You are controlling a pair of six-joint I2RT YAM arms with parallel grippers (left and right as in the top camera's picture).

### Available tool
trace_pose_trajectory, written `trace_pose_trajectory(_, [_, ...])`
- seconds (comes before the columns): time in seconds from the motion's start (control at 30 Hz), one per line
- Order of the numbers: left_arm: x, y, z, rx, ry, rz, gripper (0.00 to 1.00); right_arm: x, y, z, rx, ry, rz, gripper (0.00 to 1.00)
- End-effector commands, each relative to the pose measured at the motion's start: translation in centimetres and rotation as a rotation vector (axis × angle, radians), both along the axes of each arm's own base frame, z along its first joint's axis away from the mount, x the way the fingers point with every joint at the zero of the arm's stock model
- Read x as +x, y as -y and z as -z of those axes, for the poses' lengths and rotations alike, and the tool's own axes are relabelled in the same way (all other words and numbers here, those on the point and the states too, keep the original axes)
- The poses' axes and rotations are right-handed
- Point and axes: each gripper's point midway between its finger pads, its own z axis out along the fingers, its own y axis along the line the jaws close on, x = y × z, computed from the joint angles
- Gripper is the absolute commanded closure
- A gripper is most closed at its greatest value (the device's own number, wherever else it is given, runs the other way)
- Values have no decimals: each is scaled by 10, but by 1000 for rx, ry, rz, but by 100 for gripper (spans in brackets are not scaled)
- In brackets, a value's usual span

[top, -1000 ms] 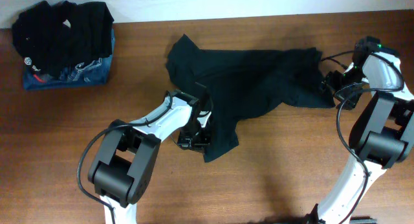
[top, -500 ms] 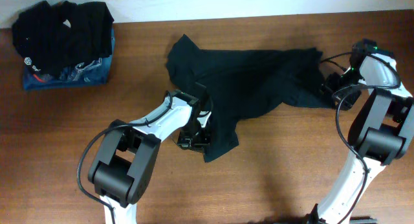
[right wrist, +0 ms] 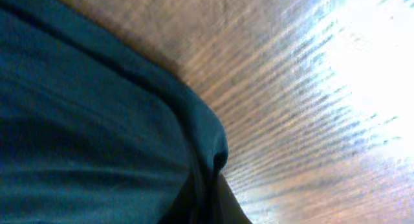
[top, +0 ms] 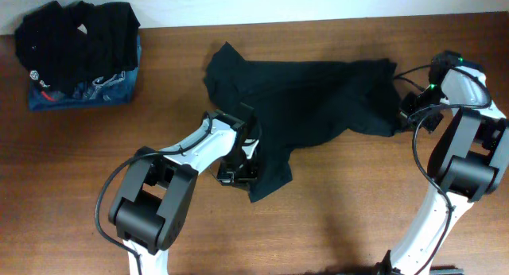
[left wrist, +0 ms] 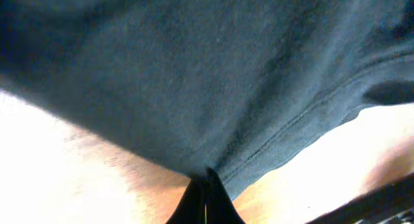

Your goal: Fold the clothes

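Barely begun: the shirt [top: 310,100] lies rumpled and unfolded between the two pincers. The left pincer [top: 238,169] is closed on its hem, and the right pincer [top: 402,114] nips its edge. A pile [top: 79,56], seemingly done, sits well beyond the left one

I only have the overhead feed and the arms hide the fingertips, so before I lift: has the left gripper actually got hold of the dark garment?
Observer: Yes. In the left wrist view the left gripper is shut on a fold of the dark garment, close to its stitched hem.
Operator: And the right one?
Observer: The right wrist view shows the right gripper shut on the garment's curled edge, with bare table just beyond it.
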Motion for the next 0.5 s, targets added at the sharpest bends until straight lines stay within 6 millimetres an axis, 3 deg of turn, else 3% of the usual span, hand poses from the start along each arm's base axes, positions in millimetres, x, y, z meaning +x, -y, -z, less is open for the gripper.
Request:
trace_pose_trajectory(0.0, [-6,-7,-6,22,-17,14,100,-13,-4,11,12,-64,-6,96])
trace_pose_trajectory(0.1, [-7,-11,-26,28,13,21,100,-16,-5,3,10,-71,-6,96])
trace_pose_trajectory(0.3, [-11,-23,-76,30,113,25,99,-21,-7,-35,-4,-36,-7,96])
trace_pose_trajectory(0.47, [-21,-37,-81,91,94,33,100,-32,-11,-74,-15,-12,-8,96])
